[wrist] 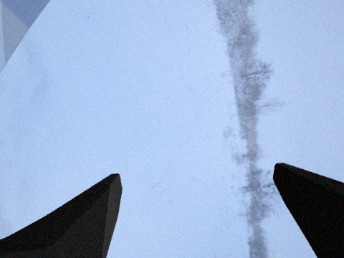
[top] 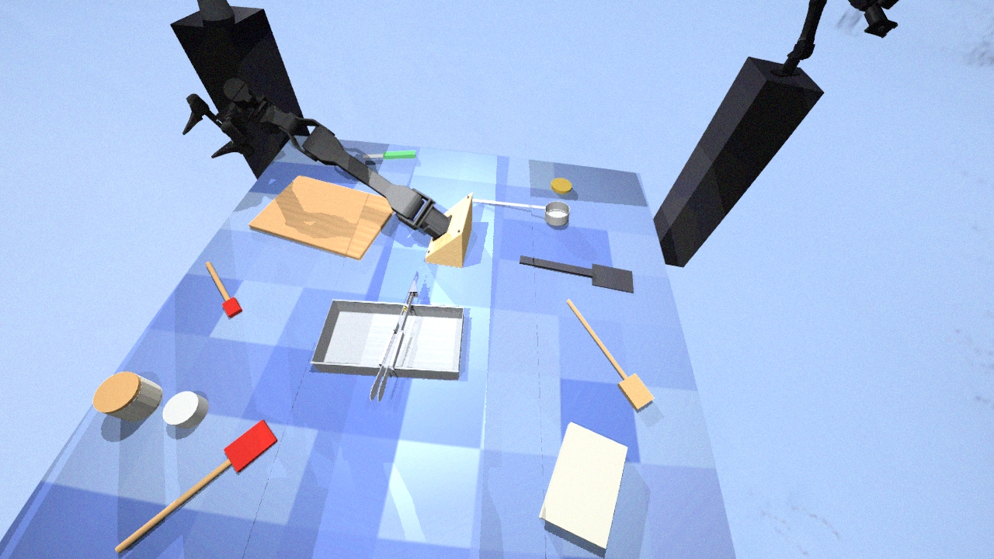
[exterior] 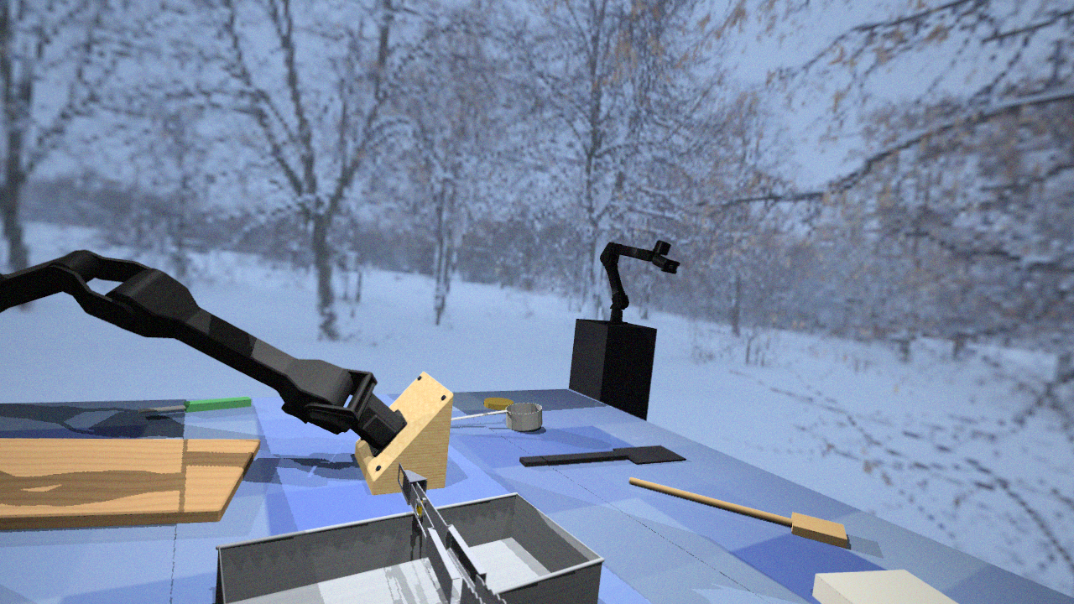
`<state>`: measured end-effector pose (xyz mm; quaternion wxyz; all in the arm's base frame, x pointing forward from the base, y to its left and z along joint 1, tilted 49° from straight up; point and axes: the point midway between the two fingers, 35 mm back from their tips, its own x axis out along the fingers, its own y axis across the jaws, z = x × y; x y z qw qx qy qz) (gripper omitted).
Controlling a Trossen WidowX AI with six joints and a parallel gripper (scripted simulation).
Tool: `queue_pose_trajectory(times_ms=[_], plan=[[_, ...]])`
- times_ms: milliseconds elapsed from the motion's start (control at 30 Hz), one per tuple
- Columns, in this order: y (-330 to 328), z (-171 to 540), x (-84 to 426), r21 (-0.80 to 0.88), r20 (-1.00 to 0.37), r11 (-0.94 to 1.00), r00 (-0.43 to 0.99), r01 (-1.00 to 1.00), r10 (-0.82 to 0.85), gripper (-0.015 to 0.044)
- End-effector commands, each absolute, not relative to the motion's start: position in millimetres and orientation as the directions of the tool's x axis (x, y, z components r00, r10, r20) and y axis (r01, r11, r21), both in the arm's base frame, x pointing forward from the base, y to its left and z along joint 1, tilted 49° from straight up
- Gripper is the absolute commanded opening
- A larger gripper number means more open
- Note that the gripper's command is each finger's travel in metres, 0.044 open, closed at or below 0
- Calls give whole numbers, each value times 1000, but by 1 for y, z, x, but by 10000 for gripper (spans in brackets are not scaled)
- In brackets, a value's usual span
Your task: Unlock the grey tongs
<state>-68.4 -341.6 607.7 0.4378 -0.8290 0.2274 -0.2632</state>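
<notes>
The tool (top: pixel 199 144) (wrist: pixel 199 177) stood nearly fully open, with nothing between its fingers, high and well apart from everything it was meant to handle. In the top view, the wooden board (top: pixel 312 215) (exterior: pixel 90 481) lay at about four o'clock from it, and the grey tongs (top: pixel 397 330) (exterior: pixel 443 559) farther out, between four and five o'clock. They rested across the roasting tin (top: pixel 460 347) (exterior: pixel 300 544), over two opposite walls, their hinge end towards one o'clock and their tips towards seven, arms close together.

They looked like slim, rigid metal: probably light, hardly fragile, but smooth enough to slip or roll if caught off-centre. The best hold seemed to be across both arms, somewhat tipwards of the hinge, clear of the lock and the tin's rim. Too near the hinge, a squeeze would likely have met stiff resistance; too near the tips, the long body could have swung. Tips down, that same hold should have let the squeeze free the lock, and a gentle release on the board should have let the arms spread.
</notes>
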Motion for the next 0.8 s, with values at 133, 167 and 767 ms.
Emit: queue_pose_trajectory(times_ms=[133,167,767], plan=[[-344,608,-56,-852,243,-511,776,-117,-583,440],[-346,609,-52,-854,250,-510,779,-102,-575,440],[-384,606,94,-890,423,-339,828,304,-369,440]])
